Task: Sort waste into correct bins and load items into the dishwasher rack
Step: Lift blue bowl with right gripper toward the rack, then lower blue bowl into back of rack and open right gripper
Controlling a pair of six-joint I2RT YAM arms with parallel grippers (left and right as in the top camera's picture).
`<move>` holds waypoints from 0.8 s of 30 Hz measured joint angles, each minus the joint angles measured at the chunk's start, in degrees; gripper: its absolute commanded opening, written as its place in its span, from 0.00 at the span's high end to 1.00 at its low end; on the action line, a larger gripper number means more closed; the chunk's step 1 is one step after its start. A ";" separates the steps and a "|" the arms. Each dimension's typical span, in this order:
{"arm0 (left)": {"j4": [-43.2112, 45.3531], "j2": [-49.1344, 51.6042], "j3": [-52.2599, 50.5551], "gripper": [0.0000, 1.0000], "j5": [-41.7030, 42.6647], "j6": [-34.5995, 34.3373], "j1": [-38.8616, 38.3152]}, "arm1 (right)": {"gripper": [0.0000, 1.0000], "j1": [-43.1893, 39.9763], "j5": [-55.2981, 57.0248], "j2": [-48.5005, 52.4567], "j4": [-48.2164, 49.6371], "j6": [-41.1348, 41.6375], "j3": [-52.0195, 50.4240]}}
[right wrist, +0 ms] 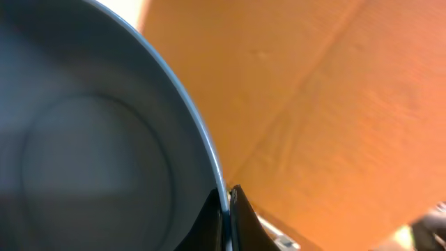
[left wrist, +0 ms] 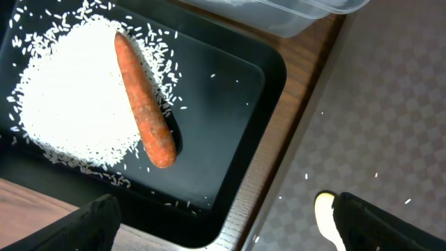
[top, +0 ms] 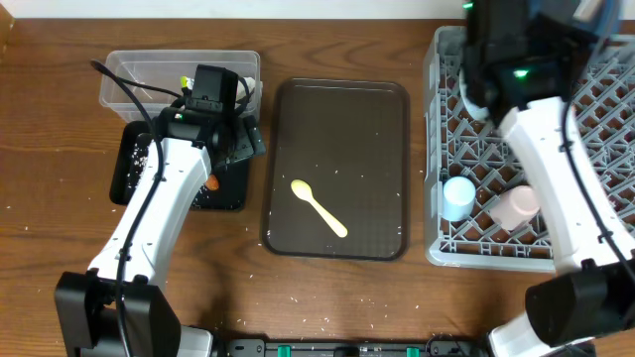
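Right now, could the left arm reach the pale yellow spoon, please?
Probably yes: the spoon lies uncovered on the brown tray, close beside the left gripper, whose jaws are open and empty.

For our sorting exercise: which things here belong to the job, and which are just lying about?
Job: rice, carrot, black tray, clear tub, spoon, blue cup, pink cup, bowl, rack.
Lying about: brown serving tray, table.

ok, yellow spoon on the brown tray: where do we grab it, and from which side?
I'd take the spoon mid-handle from straight above, fingers closing across it. It lies flat on the brown tray, scoop end up-left, handle running down-right in the overhead view: narrow, straight, nothing beside it. The left gripper is open and nearer; the right gripper is shut on the bowl's rim.
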 measured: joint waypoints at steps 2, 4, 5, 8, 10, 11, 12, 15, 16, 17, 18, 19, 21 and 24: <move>-0.02 0.00 0.00 0.00 -0.02 -0.04 0.00 | 0.99 -3.52 -0.02 0.94 0.22 -0.24 0.00; 0.00 0.00 0.00 0.00 0.00 -0.09 0.00 | 0.99 -6.45 -0.59 2.12 0.31 -0.94 0.00; -0.02 0.00 0.00 0.00 0.00 -0.09 0.00 | 0.99 -7.96 -0.90 2.86 0.39 -1.42 0.00; -0.02 0.00 0.00 0.00 -0.02 -0.09 0.00 | 0.99 -11.82 -1.38 5.57 0.46 -2.60 0.00; -0.02 0.00 0.00 0.00 0.00 -0.09 0.00 | 0.99 -14.21 -1.88 7.54 0.44 -3.17 0.00; -0.02 0.00 0.00 0.00 -0.02 -0.09 0.00 | 0.99 -14.88 -2.14 8.33 0.50 -3.39 0.00; 0.00 0.00 0.00 0.01 0.00 -0.09 0.00 | 0.99 -15.98 -2.78 9.20 0.68 -4.00 -0.04; -0.02 0.00 0.00 0.01 0.00 -0.09 0.00 | 0.99 -17.90 -7.19 10.36 2.03 -7.39 -0.17; -0.02 0.00 0.00 0.01 0.00 -0.09 0.00 | 0.99 -18.27 -8.96 10.43 2.60 -8.81 -0.20; -0.02 0.00 0.00 0.01 0.00 -0.09 0.00 | 0.99 -18.78 -11.06 10.45 3.34 -10.49 -0.22; -0.02 0.00 0.00 0.01 0.00 -0.09 0.00 | 0.99 -19.10 -12.70 10.45 4.24 -12.15 -0.22; -0.02 0.00 0.00 0.01 0.00 -0.09 0.00 | 0.99 -19.54 -14.23 10.43 5.18 -13.75 -0.22; -0.02 0.00 0.00 0.01 0.00 -0.09 0.00 | 0.99 -20.00 -16.90 10.45 7.26 -17.05 -0.24; 0.00 0.00 0.00 0.01 0.00 -0.09 0.00 | 0.99 -20.63 -19.17 10.45 10.49 -21.49 -0.26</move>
